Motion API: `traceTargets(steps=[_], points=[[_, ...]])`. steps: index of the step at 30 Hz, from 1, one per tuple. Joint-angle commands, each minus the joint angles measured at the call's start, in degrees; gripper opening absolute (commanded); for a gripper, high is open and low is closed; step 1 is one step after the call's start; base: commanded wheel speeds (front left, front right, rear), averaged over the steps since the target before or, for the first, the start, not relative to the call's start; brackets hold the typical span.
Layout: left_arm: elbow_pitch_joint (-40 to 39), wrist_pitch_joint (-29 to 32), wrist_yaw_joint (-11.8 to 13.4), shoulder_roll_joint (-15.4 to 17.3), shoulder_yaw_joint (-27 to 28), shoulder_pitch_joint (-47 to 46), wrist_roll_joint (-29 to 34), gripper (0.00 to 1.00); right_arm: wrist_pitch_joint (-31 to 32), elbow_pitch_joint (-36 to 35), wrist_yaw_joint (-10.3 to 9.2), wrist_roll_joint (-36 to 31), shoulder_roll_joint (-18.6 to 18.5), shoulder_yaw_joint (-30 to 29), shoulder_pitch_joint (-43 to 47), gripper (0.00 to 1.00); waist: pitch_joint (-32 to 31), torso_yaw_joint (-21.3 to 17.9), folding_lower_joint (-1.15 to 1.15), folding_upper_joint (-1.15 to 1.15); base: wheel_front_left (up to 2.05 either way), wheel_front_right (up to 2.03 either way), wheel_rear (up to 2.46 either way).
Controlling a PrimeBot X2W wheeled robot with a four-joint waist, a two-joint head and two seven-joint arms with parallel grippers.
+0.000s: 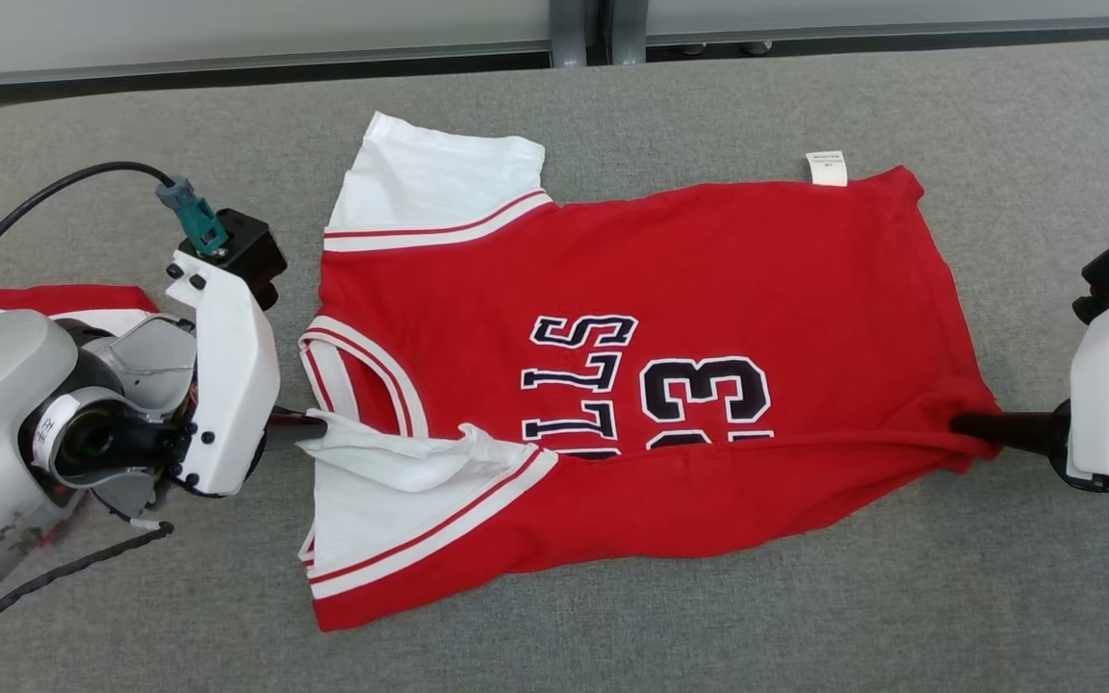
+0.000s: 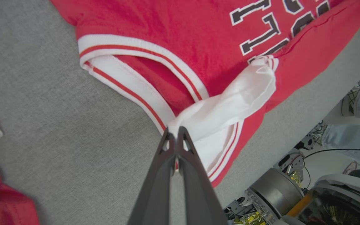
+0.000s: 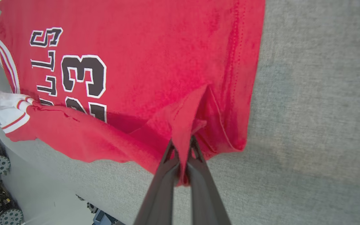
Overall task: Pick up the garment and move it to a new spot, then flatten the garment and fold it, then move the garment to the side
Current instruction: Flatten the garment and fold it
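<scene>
I am folding the garment (image 1: 689, 289), lying across the counter's (image 1: 997, 115) middle — my left pincer (image 1: 314, 425) is clamping its white sleeve (image 1: 400, 460) toward the counter's left end, my right pincer (image 1: 961, 423) its hem (image 1: 940, 385) toward the right. Next, I judge: letting go of the lifted edge, together.

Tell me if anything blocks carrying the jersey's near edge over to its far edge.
Nothing visible does. The left gripper and right gripper are shut on the jersey, and nothing lies on it.
</scene>
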Motion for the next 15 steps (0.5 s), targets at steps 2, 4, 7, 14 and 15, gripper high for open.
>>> traceTargets(steps=[2,4,7,14,15], points=[[2.05,-0.41,-0.88,-0.84,0.05,-1.06,0.41,0.00,0.31,1.39,0.09,-0.75,1.05,-0.35,-1.00,0.07,0.61,-0.39,0.00,0.00,0.00,0.00,0.00],[3.89,-0.94,-1.41,-1.60,0.06,-1.16,0.70,0.00,0.42,2.51,0.09,-0.95,2.19,-0.77,-1.47,0.17,0.79,-0.45,0.00,0.00,0.00,0.00,0.00],[6.38,-2.08,-1.96,-2.77,0.24,-1.10,0.90,0.00,-0.85,4.23,0.09,-1.46,3.62,-1.78,-2.14,1.00,0.62,-0.39,0.00,0.00,0.00,0.00,0.00],[9.80,-6.40,-3.03,-4.34,0.75,0.94,0.92,1.00,-3.25,7.10,0.09,-1.36,5.81,-3.79,-0.41,1.00,-2.70,0.19,0.00,0.00,0.00,0.00,0.00],[9.71,-7.29,-3.19,-4.17,0.99,1.16,1.02,1.00,-4.05,7.19,0.09,-1.28,5.91,-4.27,-0.05,1.00,-3.38,0.31,0.00,0.00,0.00,0.00,0.00]])
